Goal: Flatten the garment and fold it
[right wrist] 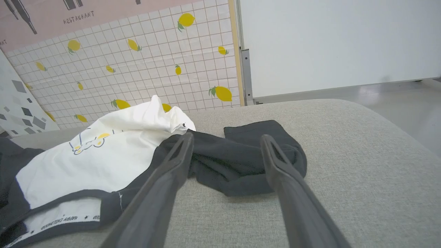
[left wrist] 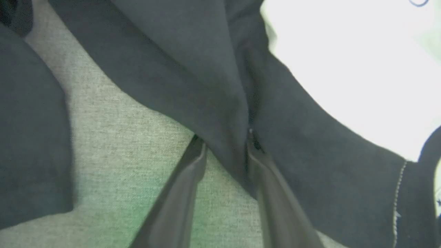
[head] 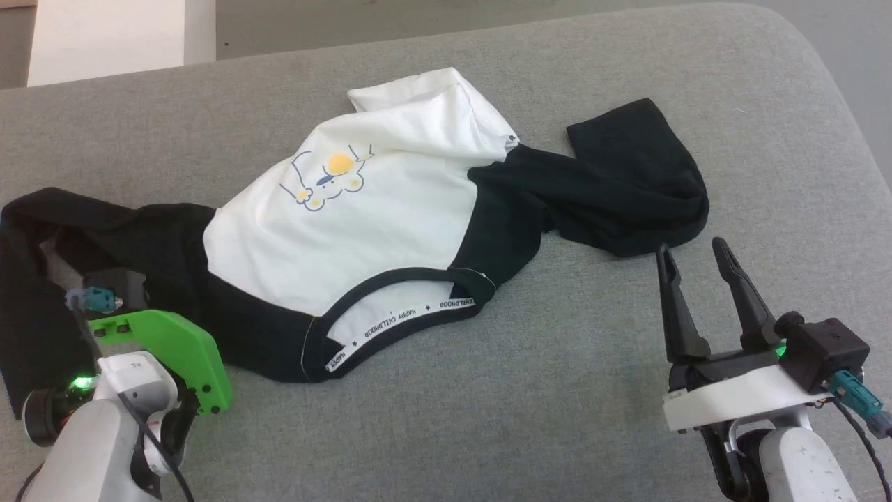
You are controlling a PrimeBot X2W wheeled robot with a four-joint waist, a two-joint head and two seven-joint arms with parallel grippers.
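The garment (head: 362, 223) sprawls across the grey cushion (head: 543, 404), leaving its near-right part bare.

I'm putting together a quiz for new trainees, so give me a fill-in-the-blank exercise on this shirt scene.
1. The shirt has a white body and ____ sleeves.
2. The lettering along its neckband reads HAPPY ____.
3. The gripper with a fold of sleeve between its fingers is the ____ one.
4. The tiled wall behind is printed with yellow ____.

Missing words: black; CHILDHOOD; left; lemons.
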